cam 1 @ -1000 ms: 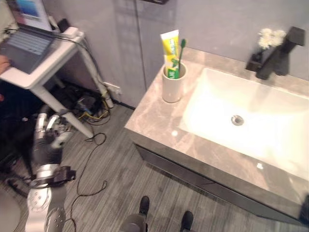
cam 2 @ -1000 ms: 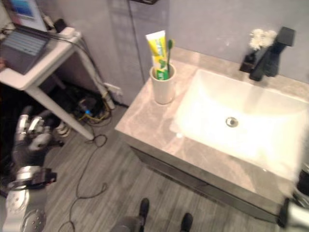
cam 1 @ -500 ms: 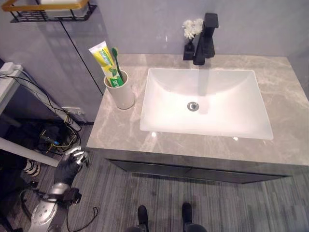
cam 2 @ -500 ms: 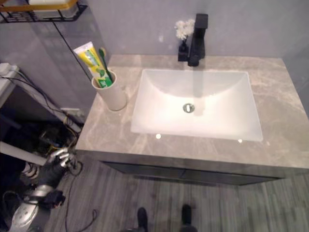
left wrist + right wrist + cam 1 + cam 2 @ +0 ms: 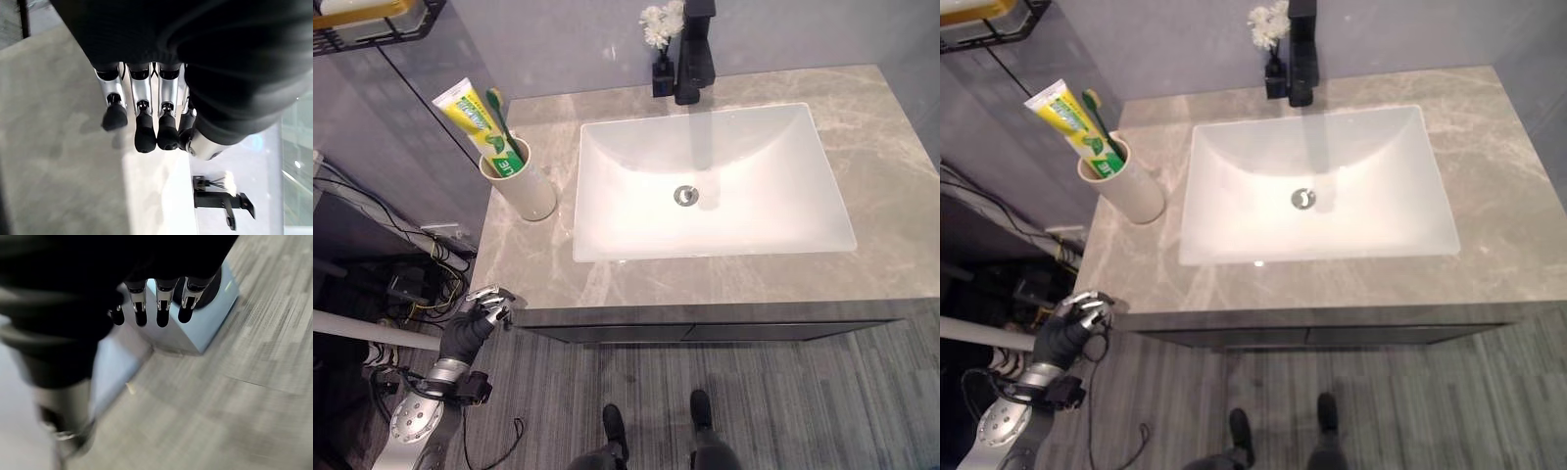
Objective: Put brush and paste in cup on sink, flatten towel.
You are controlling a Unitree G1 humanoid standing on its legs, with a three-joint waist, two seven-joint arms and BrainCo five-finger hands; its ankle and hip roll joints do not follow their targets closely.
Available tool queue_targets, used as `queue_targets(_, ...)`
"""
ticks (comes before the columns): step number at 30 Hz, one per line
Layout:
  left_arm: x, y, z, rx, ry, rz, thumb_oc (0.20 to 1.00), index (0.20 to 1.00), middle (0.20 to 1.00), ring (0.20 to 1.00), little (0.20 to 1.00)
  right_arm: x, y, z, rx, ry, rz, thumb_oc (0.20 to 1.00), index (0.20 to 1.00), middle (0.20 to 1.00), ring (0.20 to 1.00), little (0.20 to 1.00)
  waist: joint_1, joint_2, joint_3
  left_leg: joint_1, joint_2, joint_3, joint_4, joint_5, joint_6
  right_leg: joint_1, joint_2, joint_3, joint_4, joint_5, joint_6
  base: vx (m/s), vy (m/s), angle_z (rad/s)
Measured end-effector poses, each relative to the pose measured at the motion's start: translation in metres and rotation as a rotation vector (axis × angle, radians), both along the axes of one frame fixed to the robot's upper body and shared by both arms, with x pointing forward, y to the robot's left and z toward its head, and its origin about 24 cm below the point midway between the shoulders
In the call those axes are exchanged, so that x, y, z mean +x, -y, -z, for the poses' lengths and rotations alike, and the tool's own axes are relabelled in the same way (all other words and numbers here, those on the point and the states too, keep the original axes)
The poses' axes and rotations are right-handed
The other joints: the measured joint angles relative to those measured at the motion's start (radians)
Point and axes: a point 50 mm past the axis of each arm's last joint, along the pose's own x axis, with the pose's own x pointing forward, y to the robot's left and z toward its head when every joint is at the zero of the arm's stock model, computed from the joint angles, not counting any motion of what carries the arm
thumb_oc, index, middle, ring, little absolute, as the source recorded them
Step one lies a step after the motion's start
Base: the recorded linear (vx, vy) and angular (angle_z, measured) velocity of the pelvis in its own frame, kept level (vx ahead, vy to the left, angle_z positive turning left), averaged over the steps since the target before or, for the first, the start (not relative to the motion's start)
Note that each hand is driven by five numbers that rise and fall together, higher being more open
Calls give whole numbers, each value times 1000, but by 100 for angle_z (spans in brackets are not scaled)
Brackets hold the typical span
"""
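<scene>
A cream cup (image 5: 517, 182) stands upright on the grey marble counter (image 5: 891, 147), left of the white sink basin (image 5: 744, 196). A yellow-and-green paste tube (image 5: 471, 116) and a green brush (image 5: 500, 119) lean in it, heads up. My left hand (image 5: 473, 317) is just above the counter's front left corner, off the cup. In the left wrist view the left hand (image 5: 142, 112) has relaxed fingers and holds nothing. My right hand (image 5: 164, 303) hangs over the wood-look floor with straight fingers, also holding nothing.
A black faucet (image 5: 693, 59) and a small vase of white flowers (image 5: 656, 22) stand behind the basin. A wire shelf (image 5: 372, 20) hangs on the wall at upper left. Cables (image 5: 411, 284) and a white table leg (image 5: 352, 328) lie left of the cabinet. A blue-grey box (image 5: 200, 328) stands by my right hand.
The camera has swung from the side table to squarely over the sink. My left hand has dropped lower, by the counter's front left corner. The cup with brush and paste stays put.
</scene>
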Motion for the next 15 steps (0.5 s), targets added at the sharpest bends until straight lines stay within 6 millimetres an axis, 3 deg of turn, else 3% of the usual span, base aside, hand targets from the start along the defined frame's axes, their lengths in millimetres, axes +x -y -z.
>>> queue_targets(3,1,-3,-17,2,88,-22,200,200,200,200,200,-7,-30,26,148,-145,-162,1000,1000,1000,1000,1000,18,6,6,10,2,-8,0,1,0,16,1,-11,6,1,-1,9,-84,6)
queue_targets(6,8,5,-30,-23,168,10,200,200,200,200,200,-2,-72,53,334,-218,-349,1000,1000,1000,1000,1000,30,5,11,19,2,-30,0,4,-5,37,1,-33,-1,-3,0,13,-56,20)
queue_targets(9,11,9,-34,-20,187,41,200,200,200,200,200,22,-88,59,382,-183,-504,1000,1000,1000,1000,1000,36,15,9,15,-2,-38,0,4,-7,38,-4,-39,-2,-3,0,-1,-39,9)
queue_targets(10,12,10,-35,-16,190,54,200,200,200,200,200,33,-93,59,376,-219,-623,1000,1000,1000,1000,1000,36,18,9,14,-3,-42,-1,1,-10,38,-4,-41,-2,-3,1,-15,-34,8)
queue_targets(11,14,13,-36,-11,192,79,200,200,200,200,200,54,-104,58,344,-304,-908,1000,1000,1000,1000,1000,35,18,9,12,-1,-47,0,3,-12,38,-3,-44,-1,-3,0,-23,-25,6)
queue_targets(15,16,19,-32,-18,171,120,200,200,200,200,200,83,-106,50,286,-320,-1069,1000,1000,1000,1000,1000,37,27,5,-9,-2,-46,0,5,-13,15,-3,-42,-1,0,-1,-5,-4,1)
